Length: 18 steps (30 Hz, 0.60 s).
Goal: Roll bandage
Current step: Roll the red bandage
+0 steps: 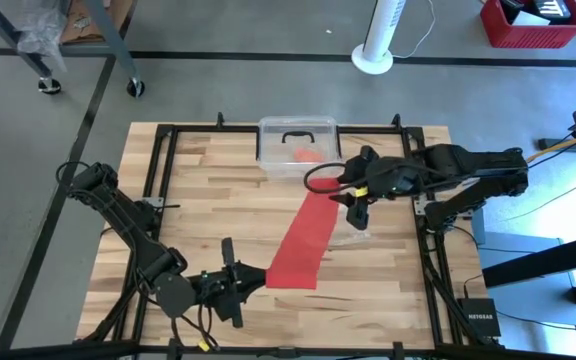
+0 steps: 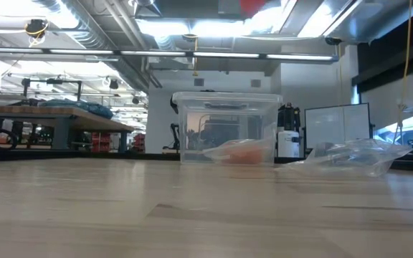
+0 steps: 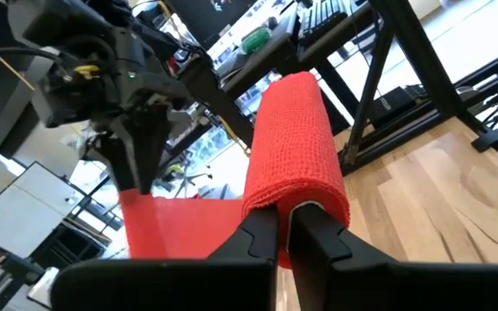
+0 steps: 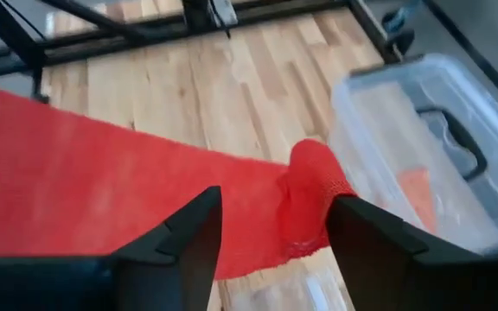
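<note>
My left end effector [image 3: 284, 229] clamps the near end of the bandage [image 1: 303, 240], which is held up well above the wooden tabletop [image 1: 218, 190]; my right end effector [image 4: 271, 220] stands open over the curled far end. The soft, matte, open-weave red cloth could unroll or skew if I pull unevenly.

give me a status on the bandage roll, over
Left gripper shut on bandage near end. Right gripper open over far end. Clear bin beyond, not blocking.
</note>
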{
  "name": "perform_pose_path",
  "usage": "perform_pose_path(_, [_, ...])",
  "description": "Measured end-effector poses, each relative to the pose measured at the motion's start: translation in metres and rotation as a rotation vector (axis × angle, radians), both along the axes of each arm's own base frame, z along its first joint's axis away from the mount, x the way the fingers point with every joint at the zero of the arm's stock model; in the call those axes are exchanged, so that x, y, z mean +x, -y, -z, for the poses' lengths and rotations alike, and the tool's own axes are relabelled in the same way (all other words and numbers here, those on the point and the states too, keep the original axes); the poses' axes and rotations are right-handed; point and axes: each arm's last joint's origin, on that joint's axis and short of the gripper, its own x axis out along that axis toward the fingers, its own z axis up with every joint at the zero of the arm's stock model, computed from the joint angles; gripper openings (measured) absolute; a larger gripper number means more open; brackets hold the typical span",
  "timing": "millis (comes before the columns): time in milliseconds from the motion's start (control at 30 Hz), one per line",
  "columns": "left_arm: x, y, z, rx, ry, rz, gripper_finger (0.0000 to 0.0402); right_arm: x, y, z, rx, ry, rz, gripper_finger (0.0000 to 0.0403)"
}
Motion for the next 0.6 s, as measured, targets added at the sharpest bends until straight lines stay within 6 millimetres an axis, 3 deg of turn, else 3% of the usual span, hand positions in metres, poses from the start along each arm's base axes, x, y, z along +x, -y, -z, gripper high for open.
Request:
perform_pose_path(233, [0.0, 0.0, 0.0, -0.003, 0.001, 0.0, 0.0004, 0.009, -0.001, 0.027, -0.04, -0.078, 0.015, 0.0202])
perform_pose_path(367, [-0.001, 0.0, 0.0, 0.008, -0.002, -0.002, 0.0004, 0.003, -0.002, 0.042, 0.023, -0.21, 0.001, 0.0202])
perform_pose_path(467, [0.002, -0.002, 0.001, 0.009, -0.007, -0.012, 0.0004, 0.005, -0.006, 0.04, 0.123, -0.186, -0.057, 0.0202])
perform_pose_path(600, [0.006, -0.008, 0.002, -0.016, -0.006, -0.035, 0.0004, 0.013, -0.013, 0.019, 0.14, 0.057, -0.151, 0.0202])
